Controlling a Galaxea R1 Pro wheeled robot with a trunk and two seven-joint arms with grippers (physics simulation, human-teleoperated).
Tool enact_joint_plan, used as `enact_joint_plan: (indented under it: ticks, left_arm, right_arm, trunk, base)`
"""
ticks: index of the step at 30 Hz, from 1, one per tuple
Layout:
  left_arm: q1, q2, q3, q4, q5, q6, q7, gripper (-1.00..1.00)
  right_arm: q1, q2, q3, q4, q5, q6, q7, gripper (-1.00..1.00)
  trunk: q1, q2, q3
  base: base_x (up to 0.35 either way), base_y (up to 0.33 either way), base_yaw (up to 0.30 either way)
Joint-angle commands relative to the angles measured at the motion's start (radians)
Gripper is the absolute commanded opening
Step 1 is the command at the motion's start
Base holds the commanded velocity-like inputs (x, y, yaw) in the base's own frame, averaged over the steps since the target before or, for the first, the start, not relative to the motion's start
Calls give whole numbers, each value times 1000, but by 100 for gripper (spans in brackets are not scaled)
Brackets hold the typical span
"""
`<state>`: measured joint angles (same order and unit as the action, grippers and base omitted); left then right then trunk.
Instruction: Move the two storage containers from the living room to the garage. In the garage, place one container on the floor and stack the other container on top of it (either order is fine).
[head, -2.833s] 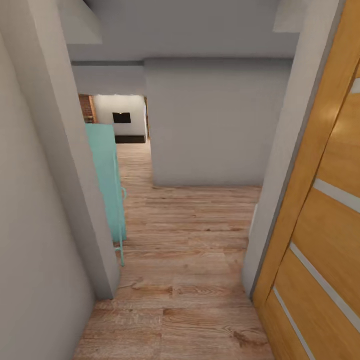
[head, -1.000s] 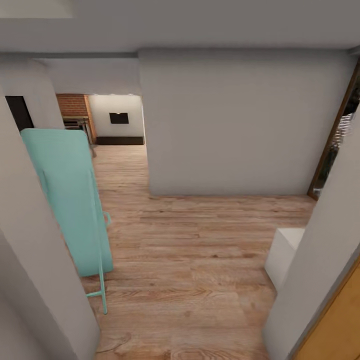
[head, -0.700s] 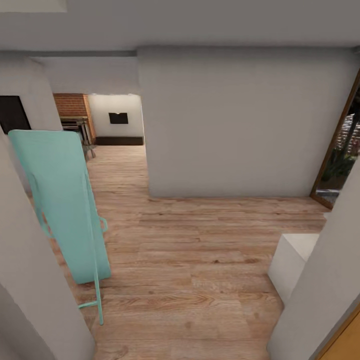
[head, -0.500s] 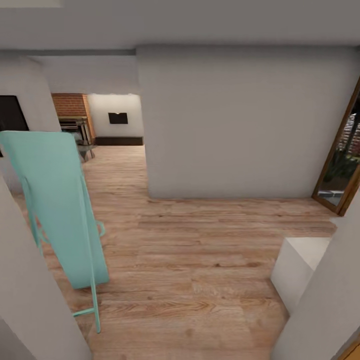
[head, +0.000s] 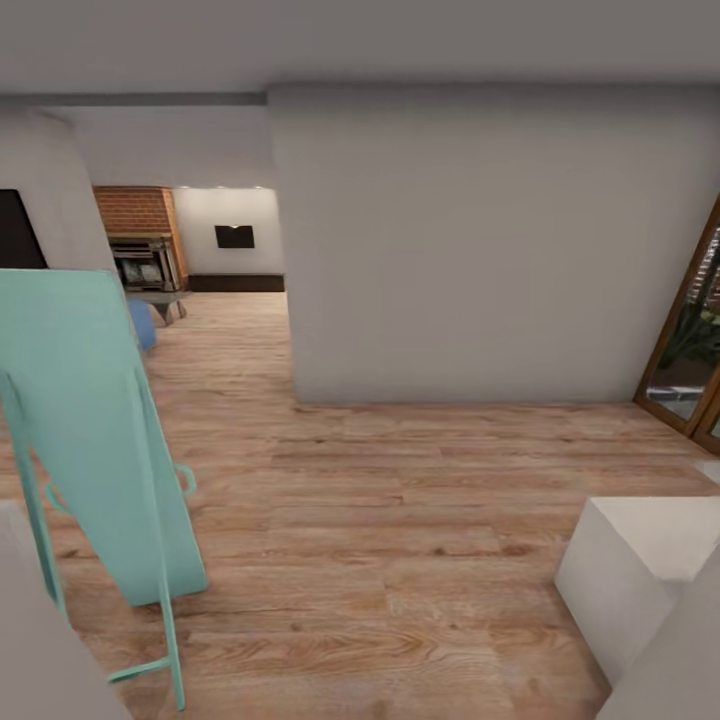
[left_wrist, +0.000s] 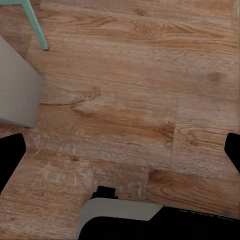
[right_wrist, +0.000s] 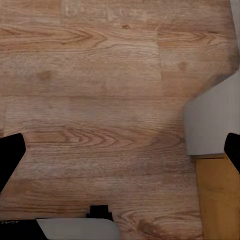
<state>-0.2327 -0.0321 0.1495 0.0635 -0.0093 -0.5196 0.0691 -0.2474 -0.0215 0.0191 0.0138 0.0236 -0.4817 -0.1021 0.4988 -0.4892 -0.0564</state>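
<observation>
The living room (head: 200, 250), with its brick fireplace (head: 135, 235), lay at eleven o'clock beyond the wood-plank floor (head: 400, 500); I judged the containers to be somewhere in there. Left tool (left_wrist: 122, 150) and right tool (right_wrist: 120, 155) hung released, empty, for travel past the turquoise stand (head: 90, 430).

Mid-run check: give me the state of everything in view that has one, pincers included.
Left pincer: open, empty, over wood planks.
Right pincer: open, empty, over wood planks.
Teal folding frame: standing, tilted, feet on floor.
Glass door: cannot tell if shut.
Wall TV: screen dark.
</observation>
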Motion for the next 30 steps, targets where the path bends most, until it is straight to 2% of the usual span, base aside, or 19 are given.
enact_joint_plan:
  ticks: [1,21,27,30]
  left_arm:
    - [-2,0,3,4,-1,-7,3,100]
    - [-2,15,-3,-2,-1,-5,5,100]
    - [-3,13,-5,-57,-9,1,5,100]
    - [-3,14,-5,-69,-8,27,3,100]
  right_arm:
    - [-1,0,2,1,3,-3,-5,100]
    - [-1,0,2,1,3,-3,-4,100]
    - [-1,0,2,1,3,-3,-4,100]
    - [-1,0,2,1,3,-3,-4,100]
  trunk:
    - [1,-2,-2]
    - [1,-2,-2]
    - [1,-2,-2]
    - [1,-2,-2]
  base:
    - [326,0,0]
    - [326,0,0]
    - [326,0,0]
    - [326,0,0]
